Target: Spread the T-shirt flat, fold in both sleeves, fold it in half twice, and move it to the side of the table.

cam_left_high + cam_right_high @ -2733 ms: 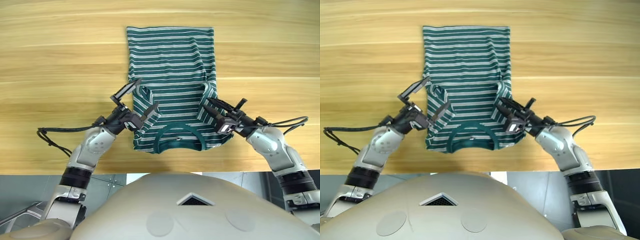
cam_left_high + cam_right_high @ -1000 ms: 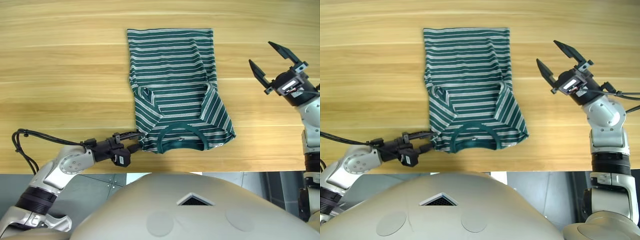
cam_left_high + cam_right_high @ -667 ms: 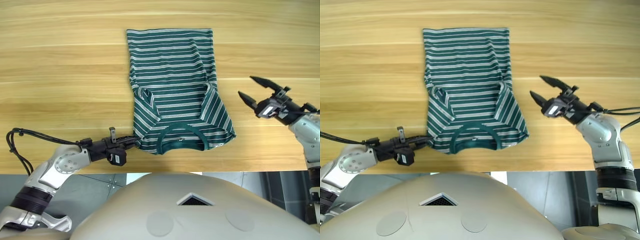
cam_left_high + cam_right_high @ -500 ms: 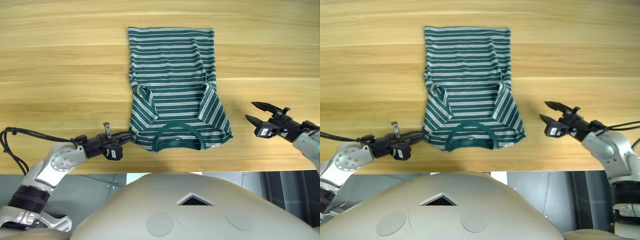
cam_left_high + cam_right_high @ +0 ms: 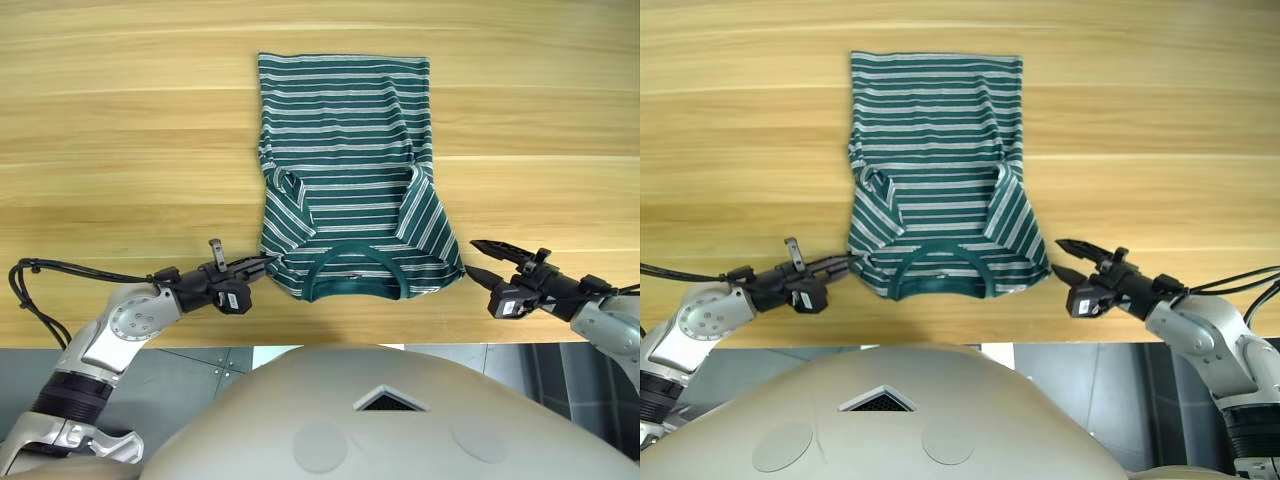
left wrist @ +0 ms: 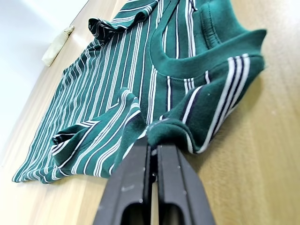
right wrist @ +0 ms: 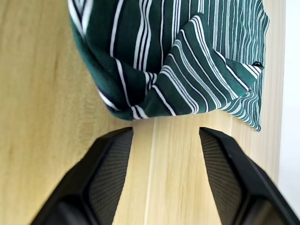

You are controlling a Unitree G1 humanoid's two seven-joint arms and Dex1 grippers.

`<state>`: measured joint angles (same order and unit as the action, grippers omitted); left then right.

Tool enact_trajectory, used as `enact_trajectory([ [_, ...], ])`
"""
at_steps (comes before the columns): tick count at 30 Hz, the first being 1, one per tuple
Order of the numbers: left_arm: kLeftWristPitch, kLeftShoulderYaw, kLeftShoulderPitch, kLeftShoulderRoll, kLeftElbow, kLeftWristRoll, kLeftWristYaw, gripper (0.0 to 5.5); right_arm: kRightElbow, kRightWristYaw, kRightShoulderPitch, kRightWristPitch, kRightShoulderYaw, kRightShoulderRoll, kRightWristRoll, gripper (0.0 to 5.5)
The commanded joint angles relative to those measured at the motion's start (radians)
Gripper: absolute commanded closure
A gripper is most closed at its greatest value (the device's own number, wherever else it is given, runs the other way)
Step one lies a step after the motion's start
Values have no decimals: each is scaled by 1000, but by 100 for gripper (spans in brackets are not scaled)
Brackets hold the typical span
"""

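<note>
The dark green T-shirt with white stripes (image 5: pixel 345 150) lies spread on the pale wooden surface (image 5: pixel 120 150), its collar at the near edge and its hem at the far side. Both sleeves are already folded in over the chest, so the garment forms a long, narrow shape that flares a little at the shoulders. By that reading, spreading and sleeve-folding are done. The two halvings and the move to the side of the surface remain.

The left claw (image 5: pixel 262 262) sits low at the near left shoulder corner with its fingers pressed together on a pinch of the striped fabric. The left wrist view shows the cloth bunched right at the fingertips. The right claw (image 5: pixel 472 257) rests just beside the near right shoulder corner with its fingers spread apart. In the right wrist view the corner lies just beyond the gap between its fingertips, and it appears to stop just short of touching the cloth, though the angle makes that hard to confirm.

The step in hand looks like taking both near corners, ready to carry the collar end toward the hem for the first halving.
</note>
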<state>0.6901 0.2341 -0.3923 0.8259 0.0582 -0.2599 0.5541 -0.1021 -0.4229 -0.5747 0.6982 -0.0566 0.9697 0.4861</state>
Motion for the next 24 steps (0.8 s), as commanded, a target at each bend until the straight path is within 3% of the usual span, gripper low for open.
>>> enact_trajectory([
  [1, -12, -3, 20, -8, -6, -7, 5, 549, 15, -22, 28, 0, 40, -6, 8, 286],
  [17, 0, 5, 46, -36, -46, -12, 6, 549, 40, -5, 96, 39, 123, -9, 26, 286],
  [24, 2, -3, 35, -34, -46, -10, 2, 550, 50, 17, 95, 49, 110, -14, 26, 409],
])
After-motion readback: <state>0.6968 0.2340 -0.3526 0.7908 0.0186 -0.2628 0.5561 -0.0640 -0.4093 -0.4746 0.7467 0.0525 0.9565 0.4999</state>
